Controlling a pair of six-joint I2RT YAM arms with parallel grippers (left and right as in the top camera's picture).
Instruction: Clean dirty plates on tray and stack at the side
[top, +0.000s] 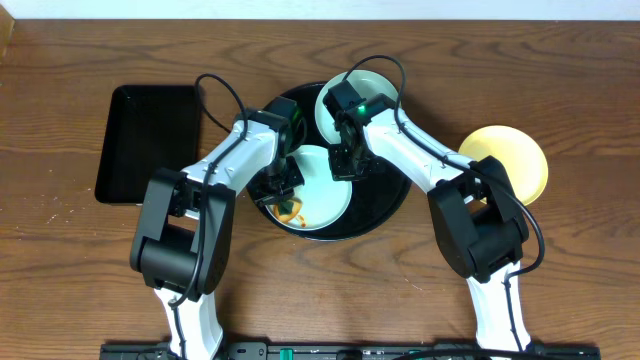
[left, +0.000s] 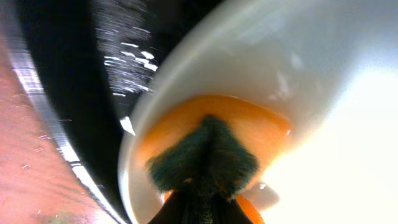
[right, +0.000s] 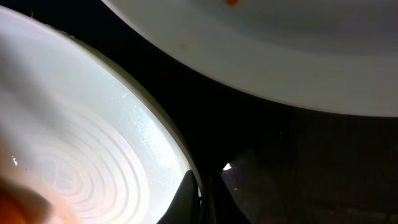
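The round black tray (top: 385, 200) sits at the centre of the wooden table (top: 60, 260) and carries two pale blue-green plates. The front plate (top: 325, 190) lies nearer the robot. The rear plate (top: 374, 86) lies behind it and is partly covered by the right arm. The yellow plate (top: 520, 160) rests on the table to the right, off the tray. A rectangular black tray (top: 148, 140) lies on the table to the left. The left gripper (top: 283, 187) is positioned over the left edge of the front plate. In the left wrist view it is closed on a dark green scouring pad (left: 205, 155), part of an orange sponge that rests just inside the plate rim. The right gripper (top: 350, 162) is at the right edge of the same plate. In the right wrist view its fingers (right: 185, 198) are drawn close together astride that rim, one on the plate side and one on the tray side, pinching it. A small orange speck shows on the rear plate at the top of that view.
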